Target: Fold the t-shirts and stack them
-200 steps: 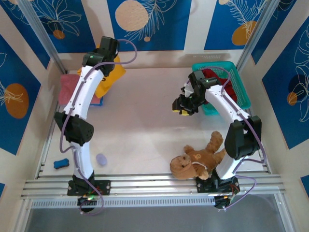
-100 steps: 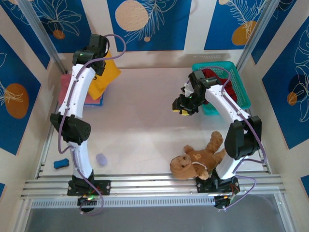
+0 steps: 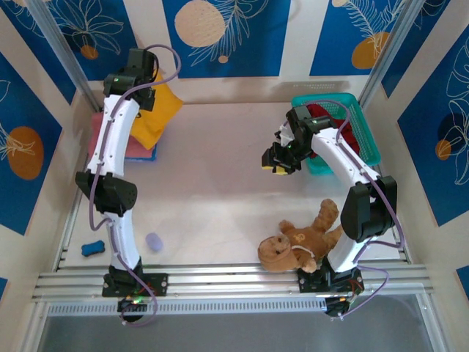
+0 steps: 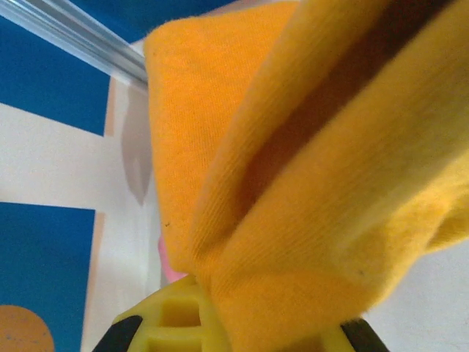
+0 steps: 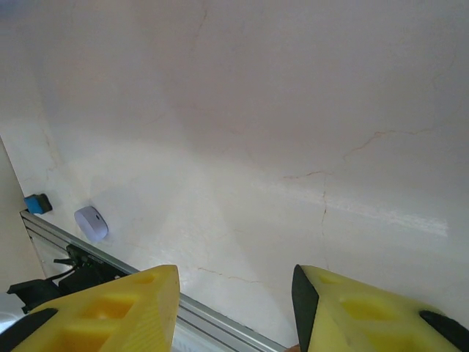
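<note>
- brown plush teddy bear (image 3: 297,242), lying at table's near edge
- teal plastic mesh basket (image 3: 364,132), far right
- small blue bone-shaped toy (image 3: 92,248), near left
- small lavender rounded piece (image 3: 153,241), just beside it

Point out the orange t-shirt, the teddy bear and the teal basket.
orange t-shirt (image 3: 165,110), top view, its right half.
teddy bear (image 3: 303,237), top view, its belly.
teal basket (image 3: 366,128), top view, its right wall.

no readable text, no labels, no numbers

Teal basket (image 3: 368,139); brown teddy (image 3: 300,238); mustard-orange t-shirt (image 3: 160,110); dark red t-shirt (image 3: 355,139).
</note>
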Robot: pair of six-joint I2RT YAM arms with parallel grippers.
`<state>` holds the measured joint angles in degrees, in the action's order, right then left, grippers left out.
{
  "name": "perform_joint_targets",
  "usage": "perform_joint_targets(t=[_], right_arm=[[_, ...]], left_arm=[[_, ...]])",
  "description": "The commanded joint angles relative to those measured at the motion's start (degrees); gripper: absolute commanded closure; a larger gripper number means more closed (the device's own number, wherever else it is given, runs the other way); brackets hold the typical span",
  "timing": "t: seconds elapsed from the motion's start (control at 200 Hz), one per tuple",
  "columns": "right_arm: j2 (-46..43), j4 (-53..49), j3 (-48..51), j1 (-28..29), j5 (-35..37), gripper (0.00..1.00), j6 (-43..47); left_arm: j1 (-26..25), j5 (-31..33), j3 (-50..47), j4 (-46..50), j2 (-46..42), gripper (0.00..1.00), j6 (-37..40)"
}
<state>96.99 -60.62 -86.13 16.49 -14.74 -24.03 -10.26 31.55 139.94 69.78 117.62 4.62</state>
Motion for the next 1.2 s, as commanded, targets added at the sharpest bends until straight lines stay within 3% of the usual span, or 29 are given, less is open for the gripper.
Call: perform_joint_targets(t=[0.0,0.2,0.73,1.196], right_arm=[[0.65,-1.77,-1.98,0.13,-0.12,0.53,0.72],[0.84,-2.11,-2.62,0.18,-0.03,0.53,0.77],[0.92,-4.48,-3.94,-0.1,0.72,0.53,1.97],[1.36,-5.55,-4.96,0.38,0.89,0.53,1.71]], left_arm=[[1.0,-2.06,1.67,1.87,1.62,1.0,-3.96],[1.87,-1.97,1.87,2.4,2.78,1.0,-5.84],[10.88,-7.48,3.1,1.95,7.35,1.0,-7.98],[16.56,-11.57,2.97,1.89,10.26,1.0,-4.74]])
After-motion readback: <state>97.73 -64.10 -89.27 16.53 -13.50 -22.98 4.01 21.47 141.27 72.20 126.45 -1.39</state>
